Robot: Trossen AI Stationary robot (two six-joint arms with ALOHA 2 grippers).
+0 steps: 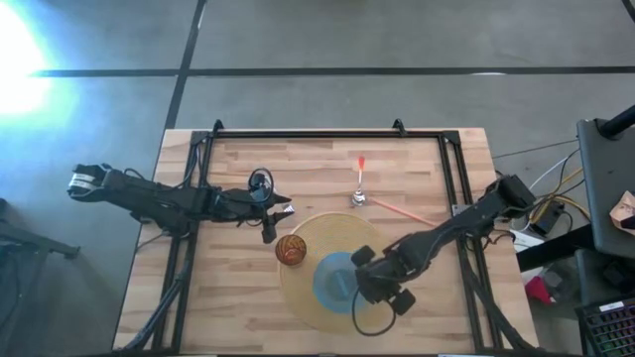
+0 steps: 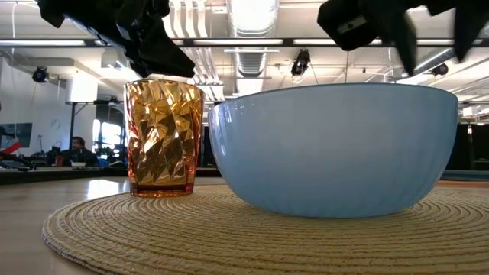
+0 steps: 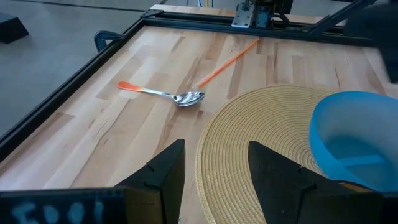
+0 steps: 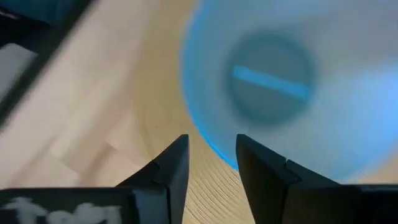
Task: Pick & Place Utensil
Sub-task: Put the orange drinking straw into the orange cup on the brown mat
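Hovering at the blue bowl's [image 1: 332,281] near rim on the woven placemat [image 1: 317,238], the right gripper [image 4: 211,163] holds nothing, fingers apart; the left gripper [image 3: 214,168], also open and empty, waits by the amber tumbler [image 1: 290,249]. Farther off on bare wood lies the spoon [image 3: 163,94]: probably light, rigid and slippery at its metal bowl, so best pinched mid-handle toward the orange tip. An orange stick [image 3: 227,62] runs beside it; whether they touch is unclear.

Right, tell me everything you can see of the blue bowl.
The blue bowl is a round, deep, light-blue bowl with a smooth, glossy wall, plastic or glazed by its look. It stands upright on the woven round placemat, beside the amber faceted cup, a narrow gap between them. Its inside looks empty in the right wrist view. The right gripper hovers over its rim, fingers apart, holding nothing. Nothing but the mat is seen touching it.
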